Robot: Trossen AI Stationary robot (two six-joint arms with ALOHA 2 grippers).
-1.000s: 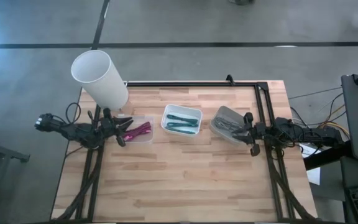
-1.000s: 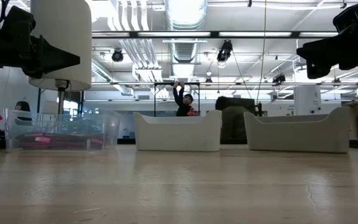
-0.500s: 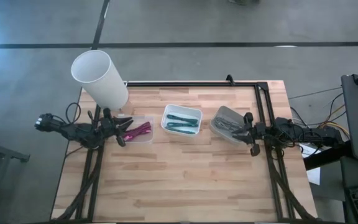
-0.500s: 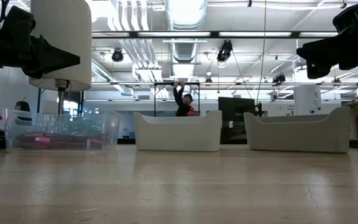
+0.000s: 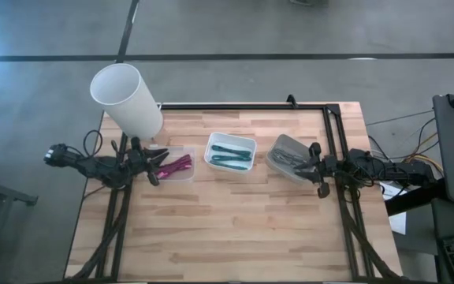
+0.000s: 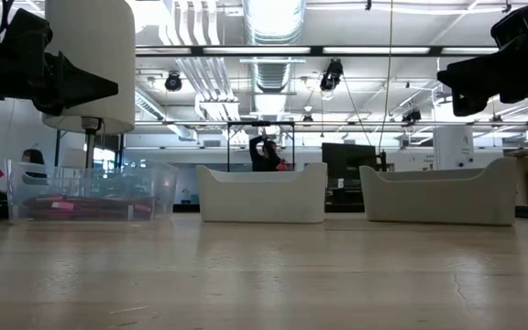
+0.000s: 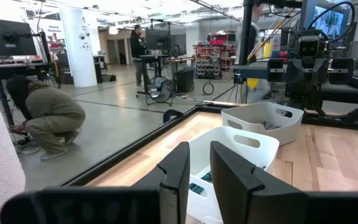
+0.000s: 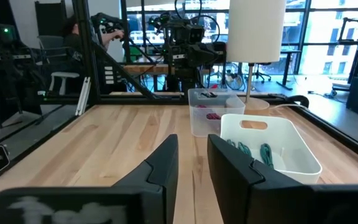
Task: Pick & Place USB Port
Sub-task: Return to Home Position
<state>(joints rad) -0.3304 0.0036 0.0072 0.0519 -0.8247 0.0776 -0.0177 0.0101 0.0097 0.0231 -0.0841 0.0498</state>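
Three small bins stand in a row on the wooden table's far half. A clear bin (image 5: 176, 166) holds pink pieces, a white bin (image 5: 230, 153) holds teal pieces (image 8: 266, 152), and a grey-white bin (image 5: 289, 158) holds grey pieces. Which of these is the USB port I cannot tell. My left gripper (image 5: 158, 167) hovers level at the clear bin's left side, open by a narrow gap (image 7: 201, 180), with nothing between its fingers. My right gripper (image 5: 310, 168) hovers level at the right bin's right side, also open by a narrow gap (image 8: 193, 168) and holding nothing.
A tall white lamp shade (image 5: 126, 99) stands at the far left corner, just behind the left gripper. A black frame rail (image 5: 243, 106) runs along the far and right edges. Bare wood (image 5: 235, 229) fills the near half. People (image 7: 48, 118) are in the room beyond the table.
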